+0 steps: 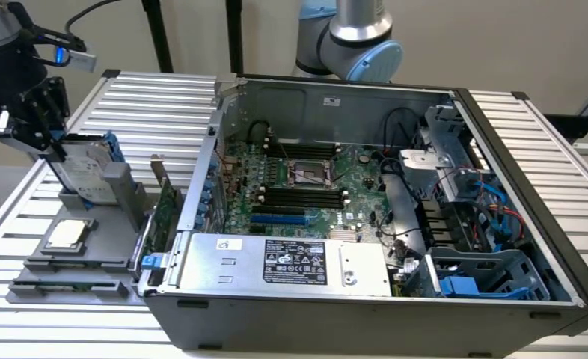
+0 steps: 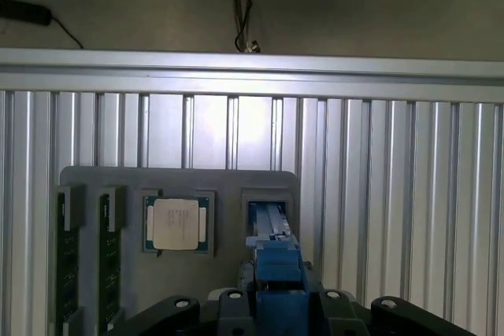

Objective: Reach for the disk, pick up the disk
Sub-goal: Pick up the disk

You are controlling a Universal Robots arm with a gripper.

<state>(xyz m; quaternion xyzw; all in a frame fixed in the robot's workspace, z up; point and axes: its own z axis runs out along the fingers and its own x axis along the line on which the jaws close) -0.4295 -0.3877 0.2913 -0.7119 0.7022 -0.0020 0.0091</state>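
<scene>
Probably a robotics lab, slatted aluminium workbench, opened computer tower, grey parts fixture, robot arm

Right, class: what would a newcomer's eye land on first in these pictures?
The big open computer case at the centre, its green circuit board bared. On the exterior view's left, the claw hangs at a disk standing in a grey tray, beside a square chip.

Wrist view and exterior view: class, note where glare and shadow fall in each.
Wrist view: a bright glare patch sits on the ribbed table beside the grey tray; the floor past it is dim. Exterior view: the table slats are unevenly lit, and the outer front wall of the computer case is in shadow.
</scene>
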